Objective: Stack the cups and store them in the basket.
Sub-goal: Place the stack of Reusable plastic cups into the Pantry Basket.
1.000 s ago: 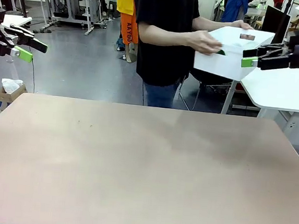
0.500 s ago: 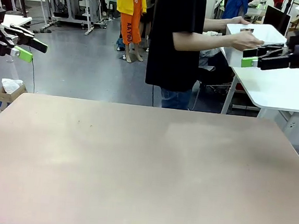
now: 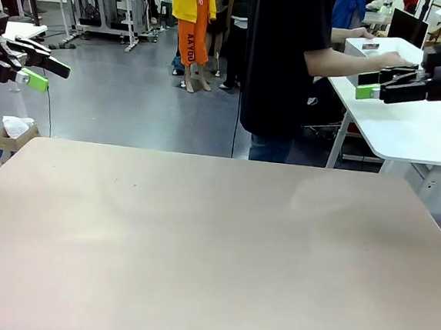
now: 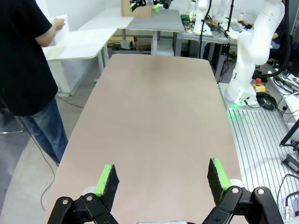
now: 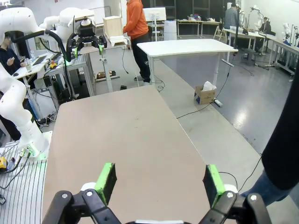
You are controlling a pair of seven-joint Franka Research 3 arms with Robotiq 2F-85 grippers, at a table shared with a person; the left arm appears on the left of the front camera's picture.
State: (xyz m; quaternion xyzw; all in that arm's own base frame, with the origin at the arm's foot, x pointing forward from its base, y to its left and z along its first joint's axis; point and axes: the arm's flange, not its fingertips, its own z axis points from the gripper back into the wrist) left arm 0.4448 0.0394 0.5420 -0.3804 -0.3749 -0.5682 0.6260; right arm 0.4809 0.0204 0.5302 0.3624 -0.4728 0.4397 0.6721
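Front view: both sets of fingers [image 3: 47,73] [image 3: 371,82] spread, ungrasping; basket [image 3: 370,48] label perhaps unreadable.

The table [image 3: 214,242] spreads across the near foreground. The left gripper [image 3: 42,71] hangs above and outside its far left corner, the right gripper [image 3: 376,82] above and beyond its far right corner, well apart from each other. Behind the far edge, right of centre, stands the person [image 3: 283,62], both arms stretched right. Their hands hold the basket [image 3: 373,49], which seems to rest on a side table [image 3: 409,127] behind the right gripper.
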